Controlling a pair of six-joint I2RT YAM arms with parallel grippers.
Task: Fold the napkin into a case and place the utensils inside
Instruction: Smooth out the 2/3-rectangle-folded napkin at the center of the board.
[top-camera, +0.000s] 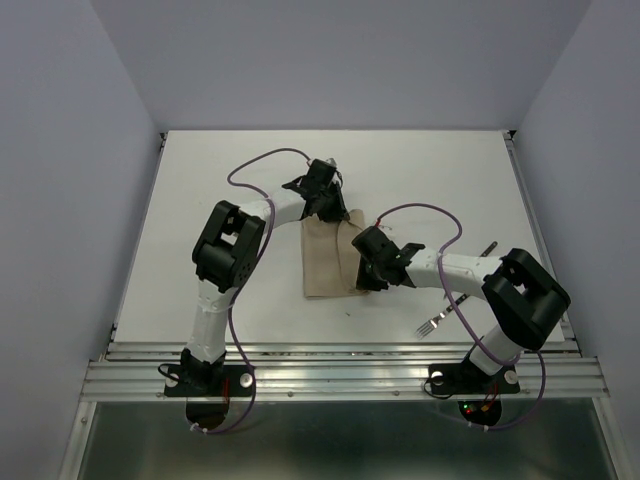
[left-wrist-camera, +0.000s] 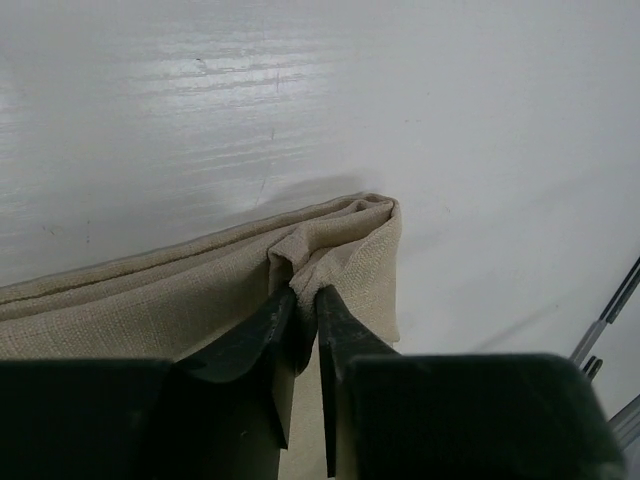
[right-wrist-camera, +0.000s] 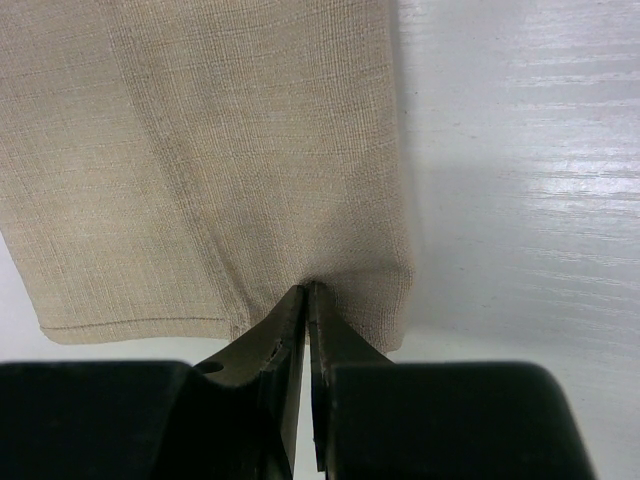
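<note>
Holds napkin (top-camera: 322, 262), folded to a narrow strip at the middle of the table (top-camera: 200, 180), at two spots: pinches a bunched fold at its far corner in left end effector (left-wrist-camera: 304, 296), nearly closed on the cloth; clamps its near right edge in right end effector (right-wrist-camera: 306, 289), shut tight on it. Leaves fork (top-camera: 435, 320) apart on the table, near the right arm's base
</note>
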